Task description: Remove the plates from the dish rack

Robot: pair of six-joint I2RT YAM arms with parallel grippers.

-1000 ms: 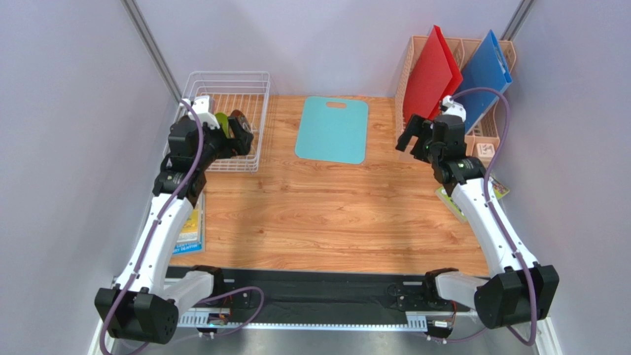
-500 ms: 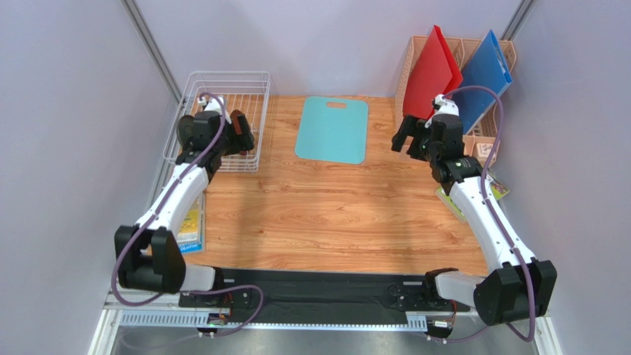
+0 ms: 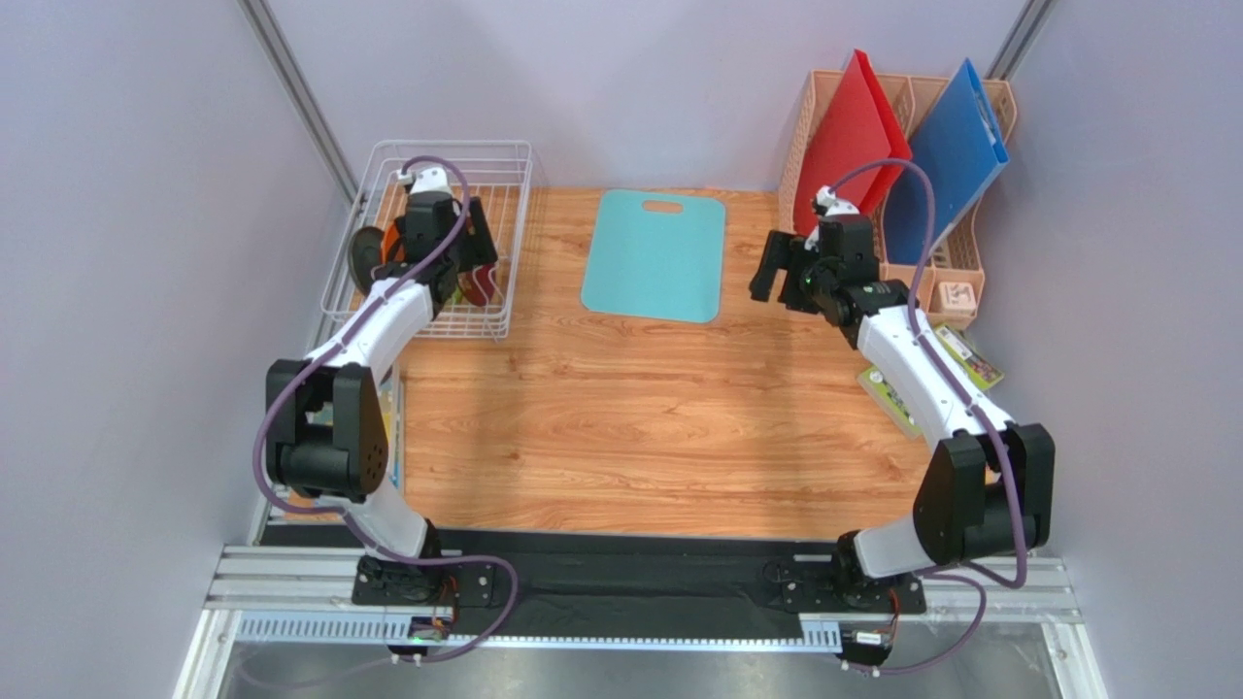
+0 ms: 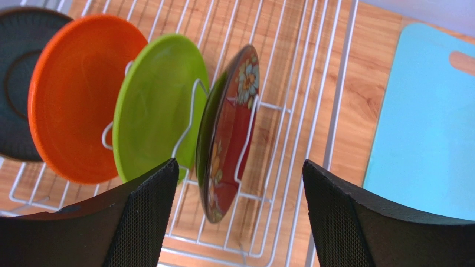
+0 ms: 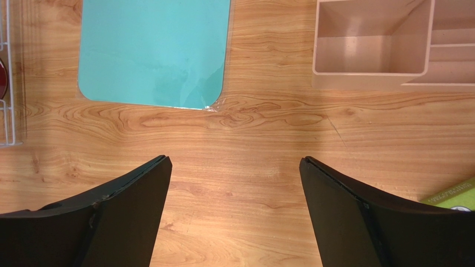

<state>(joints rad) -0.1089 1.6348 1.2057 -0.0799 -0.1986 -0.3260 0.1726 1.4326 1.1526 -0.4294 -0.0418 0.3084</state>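
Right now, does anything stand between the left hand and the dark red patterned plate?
Nothing visible does: the open left hand faces the dark red patterned plate, with the lime green plate beside it.

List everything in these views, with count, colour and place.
white wire dish rack: one, white, back left of the wooden table.
small round plates: four, dark teal-grey, orange, lime green, dark red patterned, upright in the rack.
flat teal cutting board: one, teal, lying back centre.
peach plastic organizer: one, peach, back right.
flat boards: two, red and blue, leaning in the organizer.
green printed card: one, green, right table edge.
left pincer: one, black, open, over the rack, facing the plates.
right pincer: one, black, open, over bare table beside the cutting board.
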